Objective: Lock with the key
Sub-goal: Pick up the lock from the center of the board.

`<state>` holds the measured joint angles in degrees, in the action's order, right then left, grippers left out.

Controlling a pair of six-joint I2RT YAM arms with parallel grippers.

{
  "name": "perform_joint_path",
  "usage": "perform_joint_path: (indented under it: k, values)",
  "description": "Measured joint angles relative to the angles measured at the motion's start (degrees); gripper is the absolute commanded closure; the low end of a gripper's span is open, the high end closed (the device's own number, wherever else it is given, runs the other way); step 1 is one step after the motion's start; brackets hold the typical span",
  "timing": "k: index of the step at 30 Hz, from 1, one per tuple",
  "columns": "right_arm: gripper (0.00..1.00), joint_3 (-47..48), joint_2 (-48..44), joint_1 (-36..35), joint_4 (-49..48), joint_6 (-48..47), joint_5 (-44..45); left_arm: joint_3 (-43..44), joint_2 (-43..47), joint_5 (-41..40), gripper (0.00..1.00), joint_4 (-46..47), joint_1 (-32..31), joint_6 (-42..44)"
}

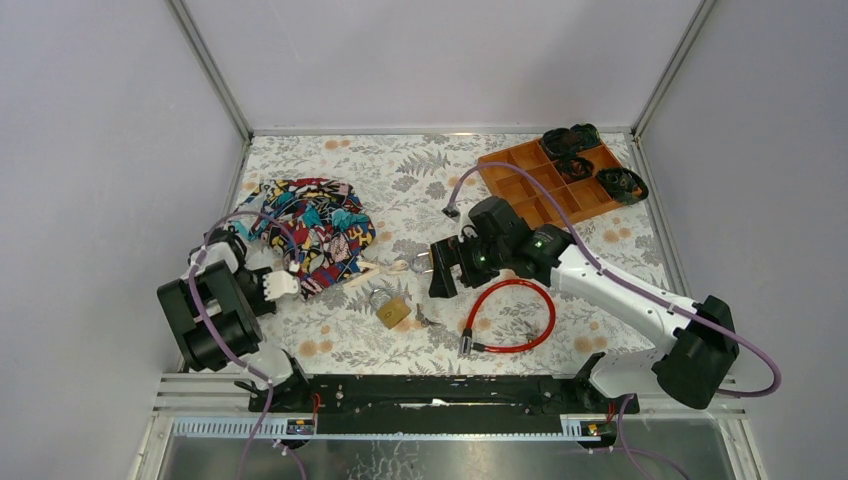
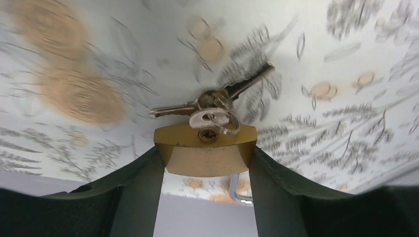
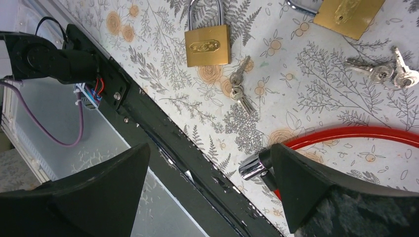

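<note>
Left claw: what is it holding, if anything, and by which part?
The left claw grips the brass padlock by the two narrow sides of its body, keys at the keyhole end. The right claw is open, empty.

Plain grey walls [image 1: 420,60] close the desk [image 1: 330,165] in on three sides, joined by slim metal posts [image 1: 210,68]. Grey ferns and orange flowers pattern its white top.
</note>
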<state>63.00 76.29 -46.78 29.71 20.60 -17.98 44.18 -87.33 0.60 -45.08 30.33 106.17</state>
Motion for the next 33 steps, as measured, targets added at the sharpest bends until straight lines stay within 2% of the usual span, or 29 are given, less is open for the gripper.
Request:
perform_joint_path:
  k: [5,11,18,22,26,33]
  values:
    - [0.04,1.1,0.8,0.0,-2.3,3.3,2.5,1.9,1.3,13.6,1.0,-1.3,-0.3,-5.2]
    - [0.15,1.1,4.3,-0.2,-12.8,14.1,6.2,2.0,7.6,23.9,1.0,-4.7,-0.7,-6.6]
    - [0.16,7.3,20.7,-4.4,-22.3,25.1,7.8,2.0,16.3,36.3,1.0,-15.8,-2.0,-3.8]
    - [0.23,10.9,27.9,-7.6,-26.9,29.4,6.3,-0.7,16.5,43.1,1.0,-19.3,-5.1,-1.6]
    - [0.25,14.3,33.3,-9.3,-31.2,33.8,4.4,-3.1,16.5,45.8,1.0,-19.3,-10.6,-4.5]
    - [0.27,20.7,43.0,-10.2,-36.8,41.4,-0.3,-3.8,16.6,46.8,1.0,-11.3,-18.1,-13.4]
